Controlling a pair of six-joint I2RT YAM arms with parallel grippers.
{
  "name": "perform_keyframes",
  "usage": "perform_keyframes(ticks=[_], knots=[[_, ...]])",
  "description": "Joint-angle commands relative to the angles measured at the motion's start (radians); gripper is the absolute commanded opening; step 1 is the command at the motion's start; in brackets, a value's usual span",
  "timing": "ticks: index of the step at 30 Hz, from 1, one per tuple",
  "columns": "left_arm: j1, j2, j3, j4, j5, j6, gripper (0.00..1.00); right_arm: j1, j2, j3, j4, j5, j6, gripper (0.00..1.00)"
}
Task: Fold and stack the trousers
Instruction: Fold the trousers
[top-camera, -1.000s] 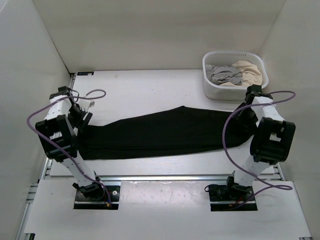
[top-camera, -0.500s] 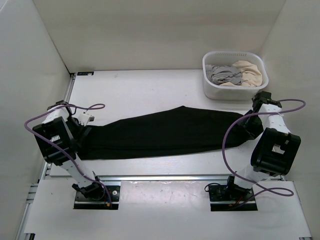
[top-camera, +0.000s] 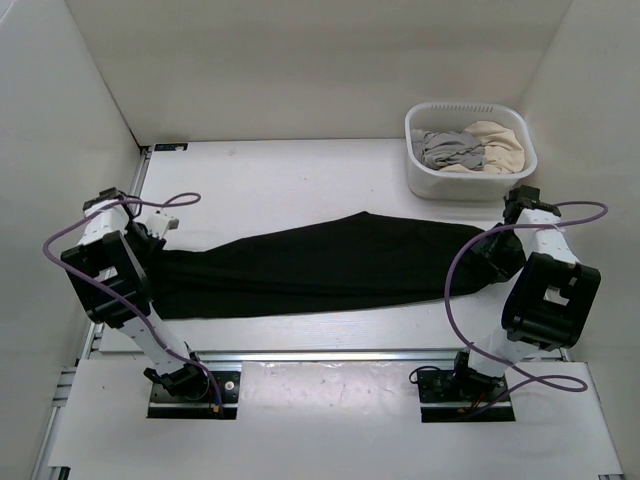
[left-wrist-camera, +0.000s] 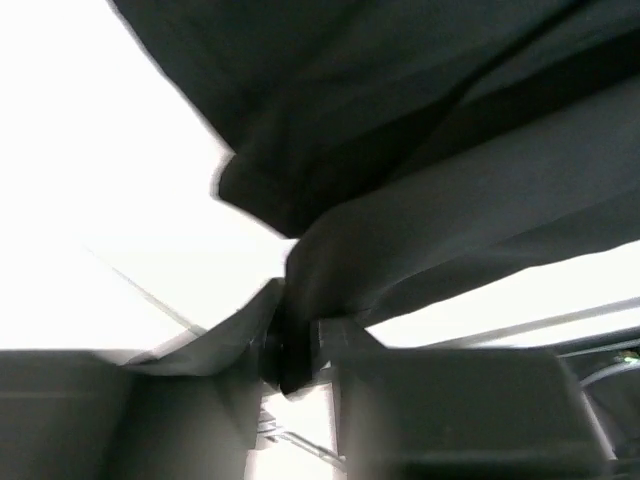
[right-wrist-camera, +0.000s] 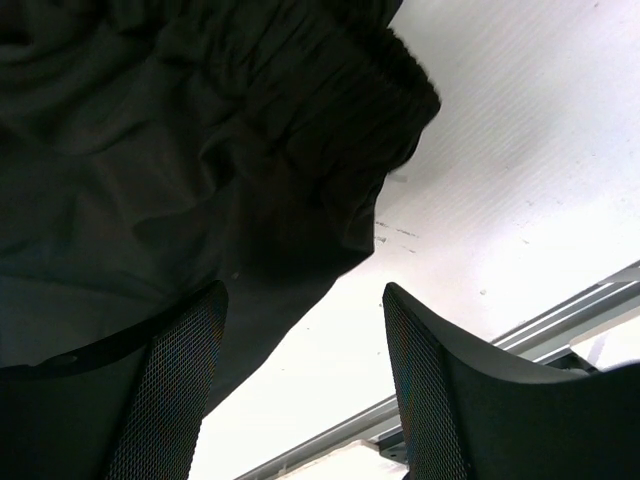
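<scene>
The black trousers (top-camera: 330, 262) lie stretched lengthwise across the table, folded leg on leg. My left gripper (top-camera: 150, 243) is at their left end, shut on a fold of the black fabric, as the left wrist view (left-wrist-camera: 295, 345) shows; the cloth (left-wrist-camera: 430, 150) hangs from the jaws. My right gripper (top-camera: 498, 256) is low at the right end, open and empty (right-wrist-camera: 300, 340). Its mesh fingers (right-wrist-camera: 170, 385) straddle the edge of the gathered waistband (right-wrist-camera: 300, 150) without holding it.
A white basket (top-camera: 420, 180) with grey and beige clothes stands at the back right, just behind my right arm. White walls close in the table on the left, right and back. A metal rail (top-camera: 330, 353) runs along the near edge.
My left gripper has shifted toward the near edge at the trousers' left end. My right arm has shifted a little, staying low by the waistband.
</scene>
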Motion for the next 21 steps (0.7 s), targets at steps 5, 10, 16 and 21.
perform_keyframes(ticks=[5,10,16,21], knots=[[0.005,-0.027,0.015,-0.039,0.026,-0.007,0.50,0.002,0.012,-0.042,0.022,0.008,-0.023,0.69],[0.005,-0.017,-0.019,-0.039,0.035,-0.007,0.26,0.002,0.012,-0.042,0.013,0.019,-0.033,0.69],[-0.006,-0.017,0.062,-0.039,0.075,-0.030,0.14,0.002,0.012,-0.057,0.022,0.019,-0.033,0.69],[-0.075,-0.072,0.237,-0.007,0.129,-0.039,0.14,-0.007,0.108,-0.082,0.054,0.031,-0.011,0.69]])
